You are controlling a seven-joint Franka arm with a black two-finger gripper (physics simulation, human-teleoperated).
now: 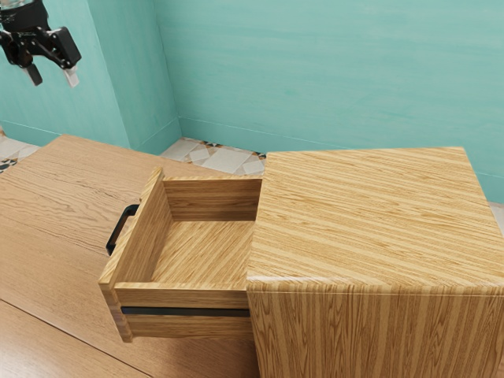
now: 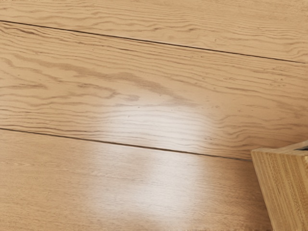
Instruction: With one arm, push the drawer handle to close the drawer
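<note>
The gripper (image 1: 52,77) hangs high at the exterior view's upper left, above and away from the drawer, its two fingers apart with nothing between them. The wooden drawer (image 1: 206,248) stands pulled out from its cabinet (image 1: 370,220), and its inside is bare. On the drawer's front panel, facing the exterior view's left, is a black bar handle (image 1: 122,230); nothing touches it. In the wrist view a wooden corner (image 2: 284,185), apparently of the drawer, stands at the edge.
A brown wooden table (image 1: 55,228) carries the cabinet and stretches out in front of the handle. Behind it are a teal wall (image 1: 339,71) and a patterned tile floor (image 1: 228,157). Plank seams cross the tabletop (image 2: 120,86) under my hand.
</note>
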